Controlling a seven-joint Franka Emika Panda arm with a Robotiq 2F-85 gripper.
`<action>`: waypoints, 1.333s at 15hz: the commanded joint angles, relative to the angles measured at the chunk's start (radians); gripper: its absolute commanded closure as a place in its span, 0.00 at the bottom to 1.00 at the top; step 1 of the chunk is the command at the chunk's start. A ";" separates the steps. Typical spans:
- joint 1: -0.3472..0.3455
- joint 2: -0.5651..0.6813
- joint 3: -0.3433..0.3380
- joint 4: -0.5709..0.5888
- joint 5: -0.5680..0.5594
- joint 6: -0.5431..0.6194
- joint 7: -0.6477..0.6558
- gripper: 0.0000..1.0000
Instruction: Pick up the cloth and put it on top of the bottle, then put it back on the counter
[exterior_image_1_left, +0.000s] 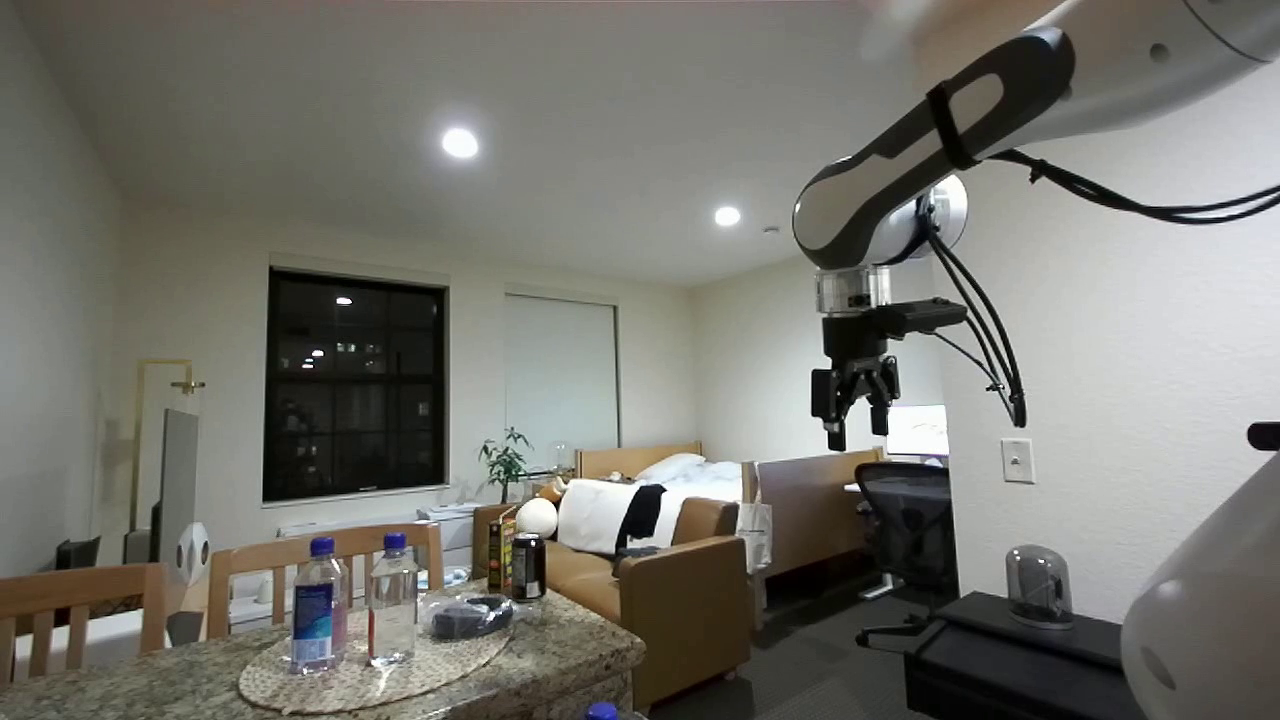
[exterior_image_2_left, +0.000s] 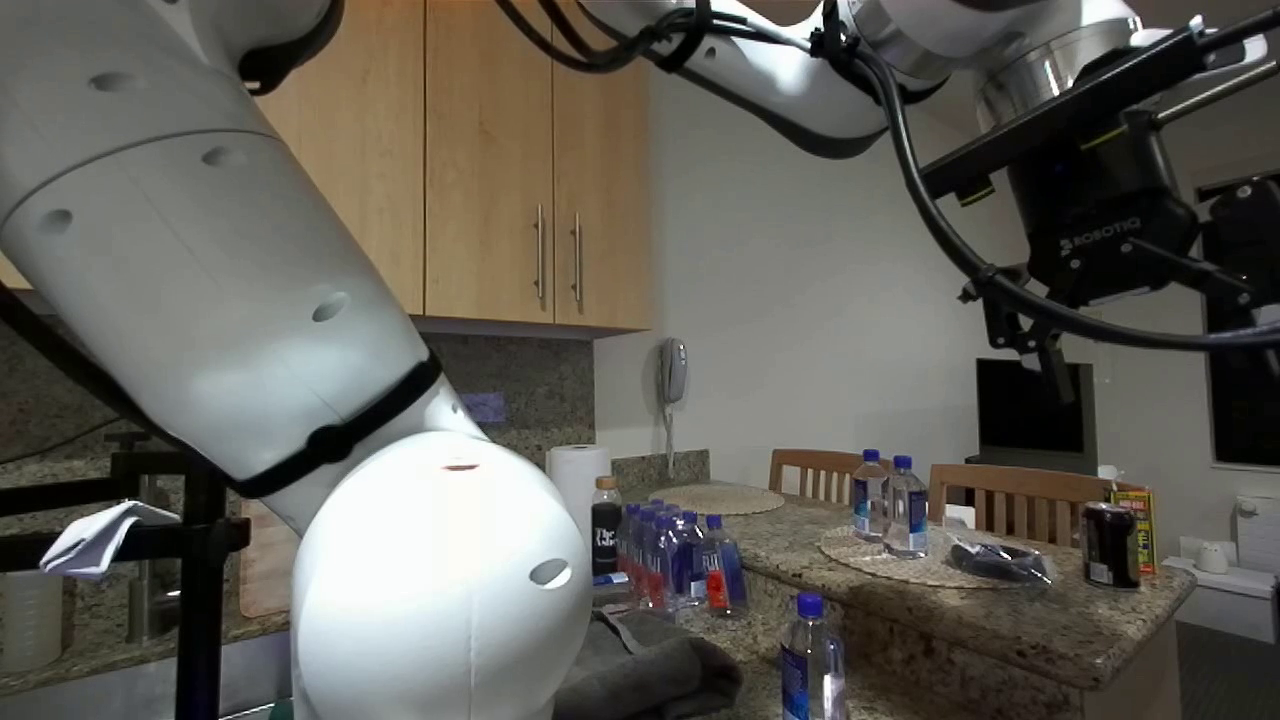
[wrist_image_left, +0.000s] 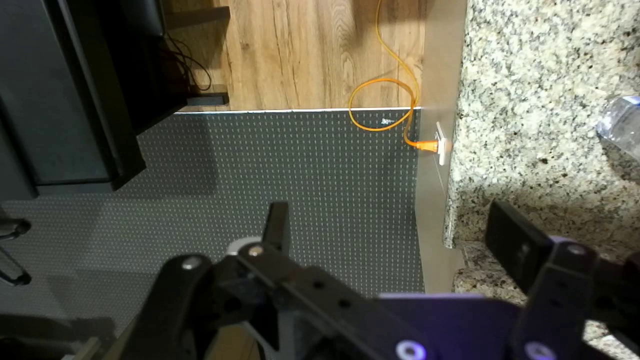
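The dark grey towel (exterior_image_2_left: 665, 675) lies bunched on the granite table (exterior_image_2_left: 752, 645), near an upright, blue-capped water bottle (exterior_image_2_left: 810, 665); it should prove light, limp and grippy (hardly fragile), so pinch a raised fold. The tool (wrist_image_left: 390, 225) gapes wide, holding nothing.

I have open air under my gripper (exterior_image_1_left: 860, 430), which hangs higher than the counter (exterior_image_2_left: 1030, 630). Low over the counter, two upright bottles (exterior_image_2_left: 905, 515) and a black can (exterior_image_2_left: 1112, 548) block me; between the can and the counter's corner I have bare stone. A lone bottle (exterior_image_2_left: 812, 660) stands beside the counter, lower down.
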 joint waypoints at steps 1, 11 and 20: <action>0.004 -0.010 0.010 -0.009 0.003 -0.003 0.010 0.00; 0.133 -0.190 0.201 -0.213 0.238 0.031 0.257 0.00; 0.208 -0.283 0.547 -0.336 0.323 0.197 0.707 0.00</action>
